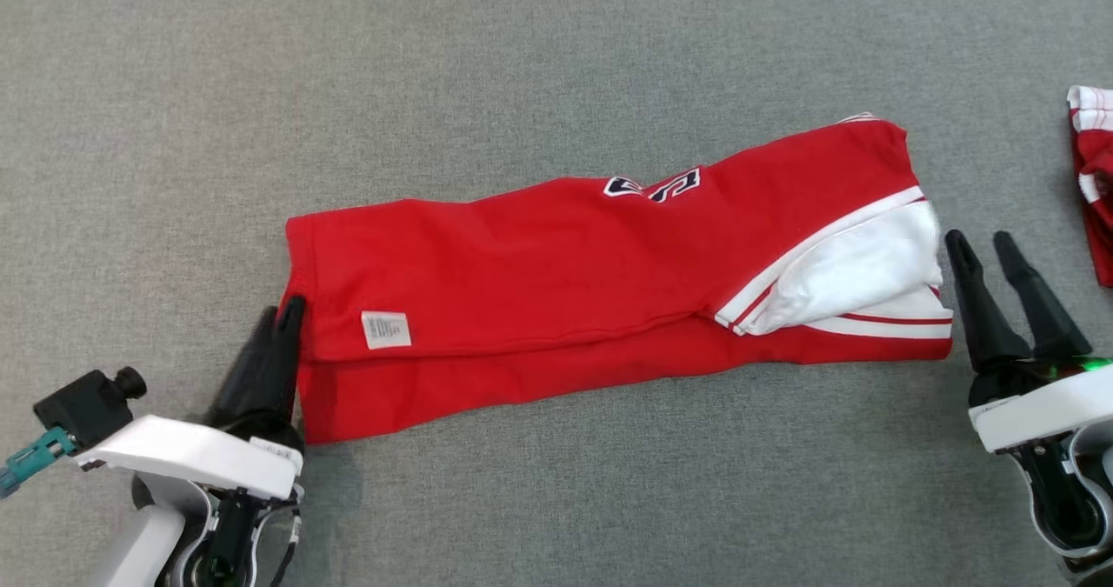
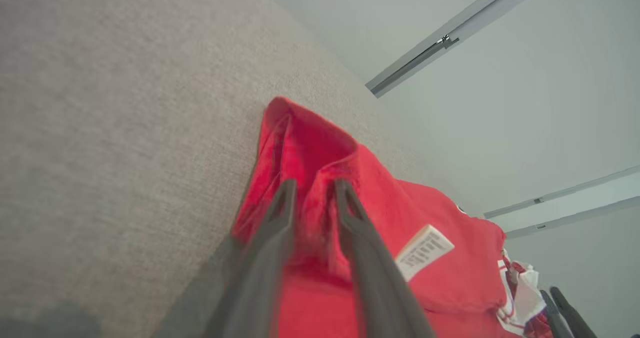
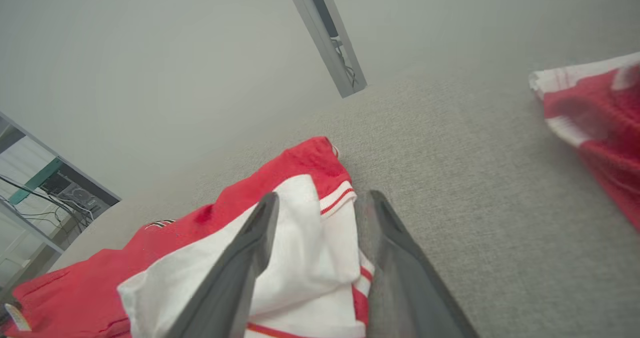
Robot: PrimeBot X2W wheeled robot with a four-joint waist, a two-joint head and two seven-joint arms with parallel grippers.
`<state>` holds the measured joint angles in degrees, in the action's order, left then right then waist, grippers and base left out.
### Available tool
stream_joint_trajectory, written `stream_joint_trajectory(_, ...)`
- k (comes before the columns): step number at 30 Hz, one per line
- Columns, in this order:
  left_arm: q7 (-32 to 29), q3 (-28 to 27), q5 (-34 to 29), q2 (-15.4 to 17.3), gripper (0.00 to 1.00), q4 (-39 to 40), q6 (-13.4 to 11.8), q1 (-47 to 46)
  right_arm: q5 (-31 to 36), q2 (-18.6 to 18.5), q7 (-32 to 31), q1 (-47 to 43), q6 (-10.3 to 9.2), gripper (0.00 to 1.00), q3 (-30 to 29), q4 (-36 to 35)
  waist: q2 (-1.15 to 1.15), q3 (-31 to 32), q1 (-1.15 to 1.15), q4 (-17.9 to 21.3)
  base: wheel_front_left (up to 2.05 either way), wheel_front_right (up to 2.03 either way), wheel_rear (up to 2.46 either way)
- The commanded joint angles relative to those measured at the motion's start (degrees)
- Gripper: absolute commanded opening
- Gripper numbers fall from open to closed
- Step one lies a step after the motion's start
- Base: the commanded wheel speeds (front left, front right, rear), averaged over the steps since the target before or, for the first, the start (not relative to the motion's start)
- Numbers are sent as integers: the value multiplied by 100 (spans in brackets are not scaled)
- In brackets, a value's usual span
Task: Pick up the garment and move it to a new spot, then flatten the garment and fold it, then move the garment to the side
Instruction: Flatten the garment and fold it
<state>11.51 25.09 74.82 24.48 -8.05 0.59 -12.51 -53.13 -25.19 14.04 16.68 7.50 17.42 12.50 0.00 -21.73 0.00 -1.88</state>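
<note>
Garment (image 1: 539, 265) lies folded between left gripper (image 1: 283, 313), part-open astride its edge, and right gripper (image 1: 980, 239), wide open, empty.

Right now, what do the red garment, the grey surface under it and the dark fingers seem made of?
Red garment: soft matte knit, probably cotton or polyester; it folds limply and creases. Grey surface: matte woven or felt-like cloth, finely flecked. Dark fingers: likely plastic or rubber; smooth, even, dull.

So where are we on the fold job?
Done: garment lies flat, folded lengthwise. In hand: left hand, fingers apart, at its left end; right hand open beside the white-panelled end. Left: maybe another fold, then moving it aside.
</note>
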Motion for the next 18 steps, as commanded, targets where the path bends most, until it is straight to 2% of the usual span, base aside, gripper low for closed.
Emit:
stream_joint_trajectory(1,115,-56,-178,-3,100,-33,-72,-130,148,43,59,-75,-2,100,-127,49,0,52,0,14,0,0,0)
stream_joint_trajectory(5,340,-257,-1179,-104,100,-5,-451,-261,968,343,121,-169,-2,100,-795,41,0,173,0,38,0,0,0)
stream_joint_trajectory(9,363,-937,-2435,-375,100,379,-773,-291,2089,739,122,-315,-2,100,-1626,-410,0,290,0,66,0,0,0)
stream_joint_trajectory(14,365,-1597,-3882,-721,100,952,-900,6,3102,1099,124,-604,-1,100,-2082,-919,0,528,0,107,0,0,0)
stream_joint_trajectory(18,366,-1766,-4693,-852,100,1194,-928,346,3546,1275,94,-904,-2,100,-2168,-1087,0,776,0,148,0,0,0)
